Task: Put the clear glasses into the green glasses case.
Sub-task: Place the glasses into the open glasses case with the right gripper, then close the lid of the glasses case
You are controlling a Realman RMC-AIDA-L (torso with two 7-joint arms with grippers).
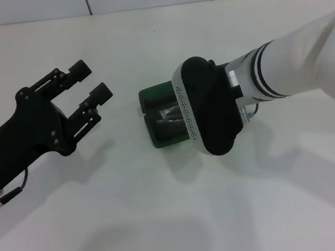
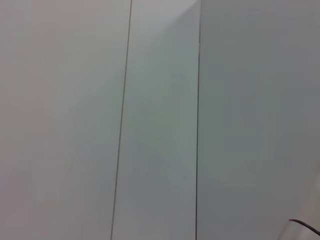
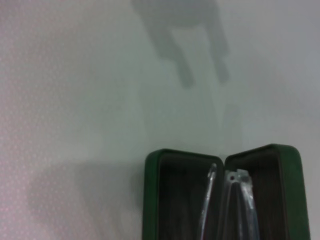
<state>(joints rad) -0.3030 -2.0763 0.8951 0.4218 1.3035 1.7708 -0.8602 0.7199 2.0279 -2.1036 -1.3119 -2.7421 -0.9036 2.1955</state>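
Clear glasses [image 3: 235, 200] at open green glasses case [image 3: 150, 200]; right end effector above, grip unreadable; left end effector [image 1: 90, 86] spread, idle; lid unclosed.

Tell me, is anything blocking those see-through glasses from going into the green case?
Nothing visible does. The green glasses case lies open on the white table, and the clear glasses show against its dark lining. The right gripper is hidden under its wrist above the case, so its grip can't be read; the left gripper hangs open off to the side.
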